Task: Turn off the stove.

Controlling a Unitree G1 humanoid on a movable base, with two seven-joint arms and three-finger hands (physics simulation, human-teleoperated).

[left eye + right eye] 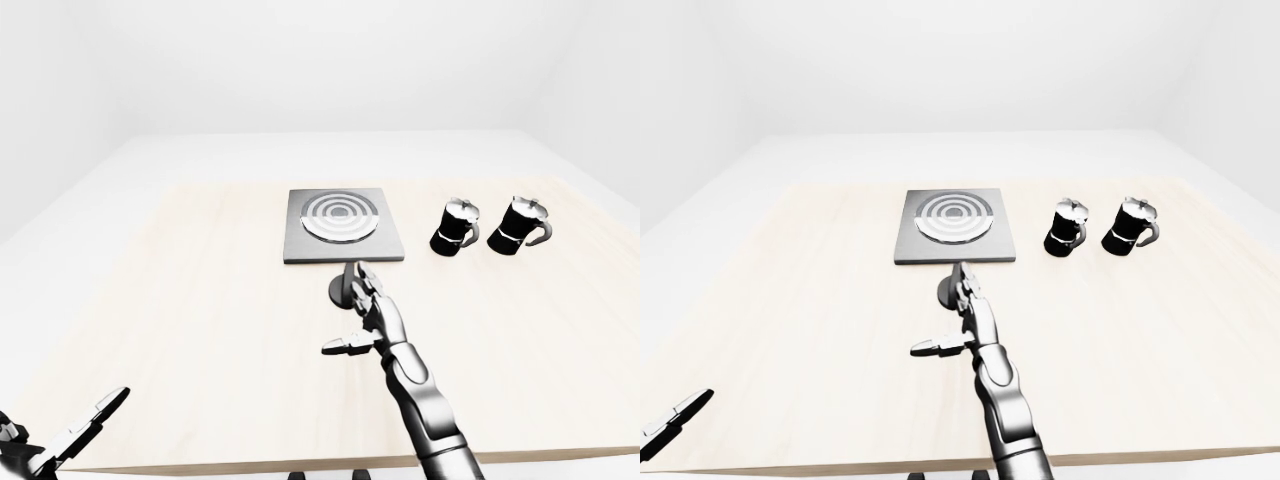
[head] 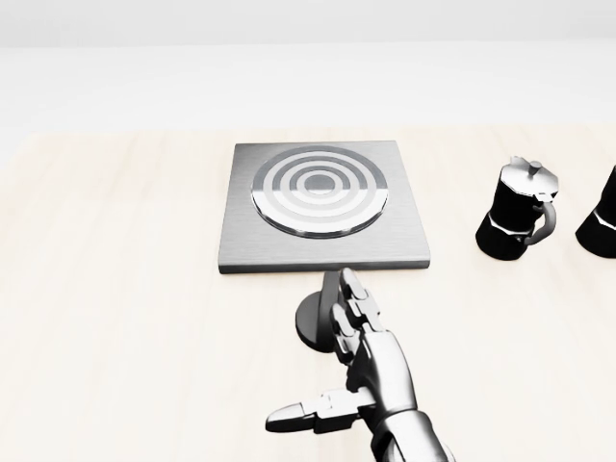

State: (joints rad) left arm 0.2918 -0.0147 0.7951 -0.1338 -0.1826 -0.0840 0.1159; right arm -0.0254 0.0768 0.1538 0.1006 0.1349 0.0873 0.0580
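The stove [image 2: 241, 241] is a square grey plate with a round burner [image 2: 320, 190] of grey and white rings, at the top middle of the head view. Its dark round knob [image 2: 310, 320] sits on the table just below the plate's lower edge. My right hand [image 2: 327, 348] reaches up from the bottom of the view. Its straight fingers [image 2: 352, 300] lie over the right part of the knob and its thumb [image 2: 298, 416] is spread to the left, so the hand is open. My left hand [image 1: 70, 435] is open and empty at the bottom left of the left-eye view.
Two black and silver moka pots [image 1: 456, 226] [image 1: 519, 226] stand to the right of the stove. The light wooden table [image 1: 180, 300] spreads wide to the left and right, with its near edge at the bottom of the eye views.
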